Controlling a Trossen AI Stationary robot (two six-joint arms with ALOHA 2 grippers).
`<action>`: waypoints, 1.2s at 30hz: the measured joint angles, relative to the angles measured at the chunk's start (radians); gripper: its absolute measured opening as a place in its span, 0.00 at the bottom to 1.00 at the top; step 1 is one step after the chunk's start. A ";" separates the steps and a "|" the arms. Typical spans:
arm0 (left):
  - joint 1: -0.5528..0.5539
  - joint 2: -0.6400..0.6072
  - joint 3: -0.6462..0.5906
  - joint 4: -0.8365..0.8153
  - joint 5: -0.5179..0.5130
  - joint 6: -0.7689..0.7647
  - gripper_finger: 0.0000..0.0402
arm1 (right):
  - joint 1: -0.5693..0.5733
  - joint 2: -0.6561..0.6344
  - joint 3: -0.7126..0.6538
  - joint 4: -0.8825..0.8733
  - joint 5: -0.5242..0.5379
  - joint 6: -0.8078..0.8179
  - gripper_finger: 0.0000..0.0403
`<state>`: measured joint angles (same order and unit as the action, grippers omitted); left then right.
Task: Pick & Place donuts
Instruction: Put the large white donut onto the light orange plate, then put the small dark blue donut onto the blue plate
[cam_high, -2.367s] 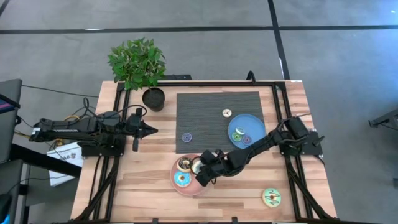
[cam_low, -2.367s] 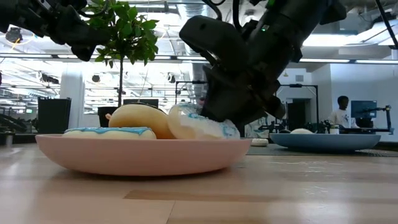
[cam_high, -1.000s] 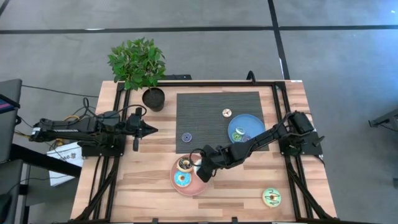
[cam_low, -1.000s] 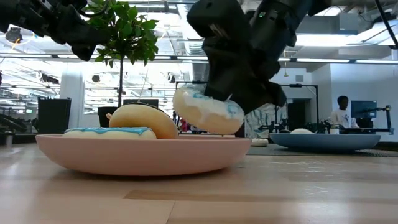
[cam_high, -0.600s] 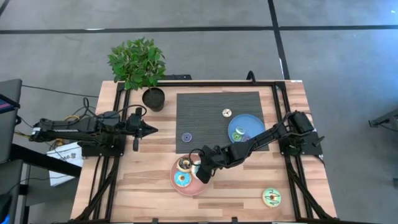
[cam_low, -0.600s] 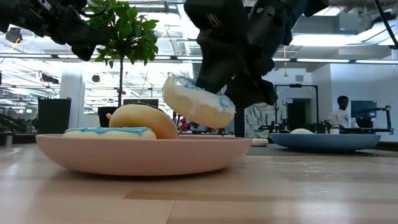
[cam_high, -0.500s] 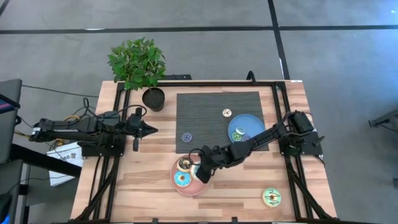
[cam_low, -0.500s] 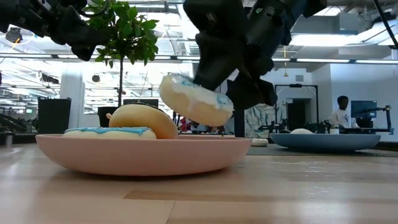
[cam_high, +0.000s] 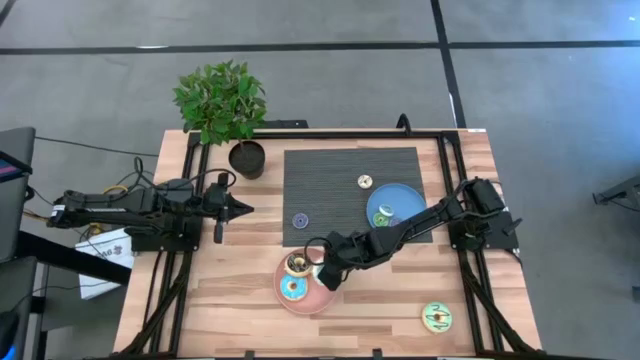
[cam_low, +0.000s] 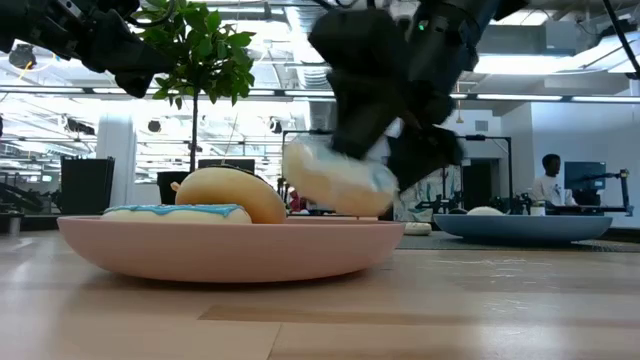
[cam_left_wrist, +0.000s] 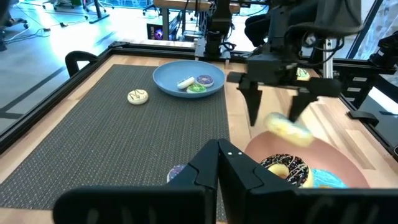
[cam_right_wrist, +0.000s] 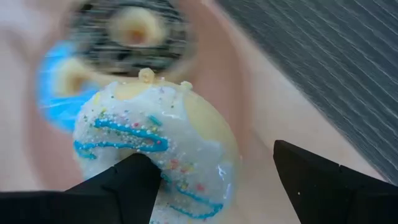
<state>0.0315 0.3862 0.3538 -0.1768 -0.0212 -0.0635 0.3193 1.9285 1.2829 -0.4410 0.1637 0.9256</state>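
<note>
Your right gripper (cam_left_wrist: 273, 117) has just let go: half a second ago its jaws were clamped on the white donut (cam_left_wrist: 288, 128) and holding it up over the pink plate (cam_low: 220, 250). Now the jaws stand spread, and the donut sits just below them, low over the plate's rim and blurred, so it looks to be dropping in.

That probably makes it the third donut on the pink plate, beside the dark brown donut (cam_left_wrist: 285, 168) and the blue-frosted donut (cam_left_wrist: 323, 179) already lying there. Whether it has landed yet, you cannot tell.

Several are not yet on the pink plate:
- the green-yellow donut (cam_high: 436, 317), well apart from the plate on the bare counter
- a tiny cream one (cam_left_wrist: 137, 96) and a tiny blue one (cam_high: 299, 220) on the dark mat beyond the plate

Your left gripper (cam_high: 240, 209) waits well away from the pink plate, jaws closed on nothing.

No brand, label or writing can be read anywhere
</note>
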 joint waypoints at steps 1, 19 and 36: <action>0.000 0.000 0.000 0.000 -0.002 0.000 0.00 | 0.000 0.000 0.003 -0.021 -0.005 0.030 0.73; 0.000 0.000 0.000 0.003 -0.004 0.017 0.00 | 0.021 0.001 0.071 -0.110 0.062 -0.037 0.72; 0.000 0.000 0.000 0.013 -0.018 -0.015 0.00 | 0.030 -0.032 0.198 -0.463 0.129 -0.066 0.72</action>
<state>0.0315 0.3859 0.3538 -0.1635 -0.0389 -0.0781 0.3491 1.8961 1.4807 -0.9037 0.2925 0.8593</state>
